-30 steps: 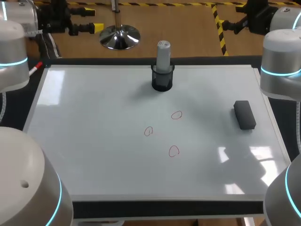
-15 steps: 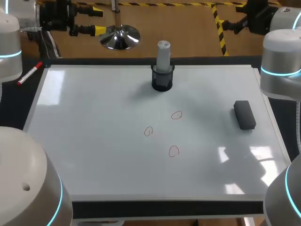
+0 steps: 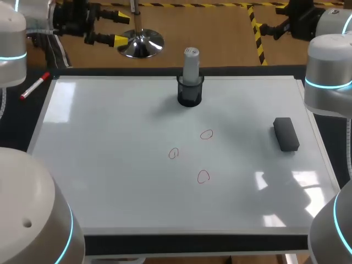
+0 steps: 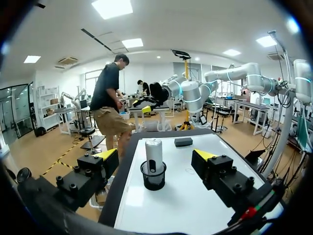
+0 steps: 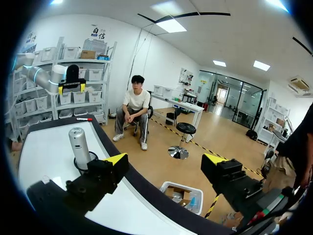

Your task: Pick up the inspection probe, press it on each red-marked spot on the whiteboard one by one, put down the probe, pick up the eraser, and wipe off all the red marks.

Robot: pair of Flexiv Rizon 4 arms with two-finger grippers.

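The grey inspection probe stands upright in a black mesh holder at the far middle of the whiteboard. Three red circles are drawn near the board's centre. A black eraser lies at the right. My left gripper hovers open beyond the far left corner, and in its wrist view the left gripper frames the probe ahead, well apart. My right gripper is open and empty past the far right corner, with the probe off to its side.
A red marker pen lies off the board beside its far left corner. The board's raised frame runs along the near edge. The eraser shows beyond the holder in the left wrist view.
My left gripper has swung into fuller view at the far left, shifting right toward the probe's side. The right arm, probe, eraser and marks have not moved.
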